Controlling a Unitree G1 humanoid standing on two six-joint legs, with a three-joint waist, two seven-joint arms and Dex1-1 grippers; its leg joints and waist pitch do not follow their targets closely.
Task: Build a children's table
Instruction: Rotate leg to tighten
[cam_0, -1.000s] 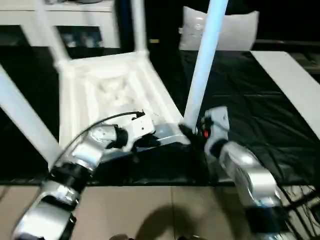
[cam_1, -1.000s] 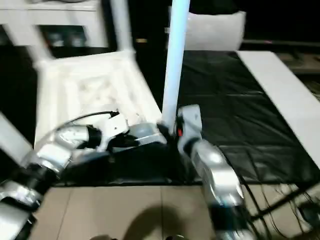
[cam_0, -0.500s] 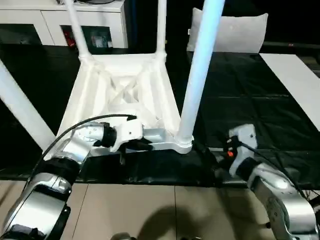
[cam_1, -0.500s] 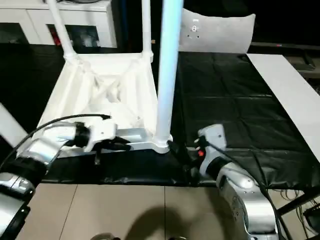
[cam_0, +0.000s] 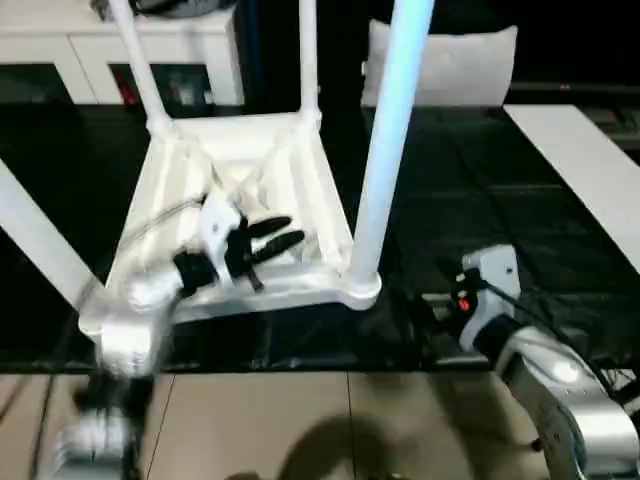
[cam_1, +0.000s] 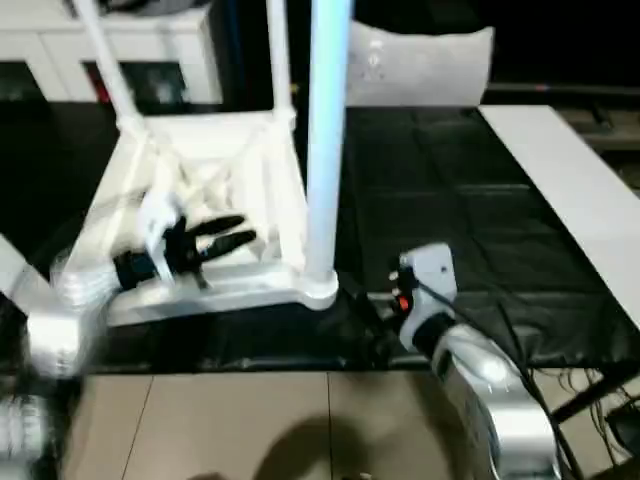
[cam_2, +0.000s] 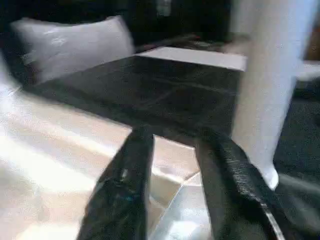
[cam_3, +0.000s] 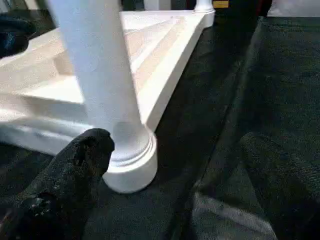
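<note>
While white table (cam_0: 240, 200) lies upside-down, legs up, both fingers (cam_0: 262, 238) (cam_3: 75, 165) spread, empty.

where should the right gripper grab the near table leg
Probably low on the near leg, just above its socket collar, coming in level from the right gripper's side. The leg stands upright and round, and the open fingers already face it.

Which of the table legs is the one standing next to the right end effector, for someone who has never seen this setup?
On the black mat lies the upside-down white table top, ribbed side up. Go to its near corner on the robot's right, where the leg rises from a round socket close to the right end effector. It looks thickest and nearest the camera; the two far legs look thin.
</note>
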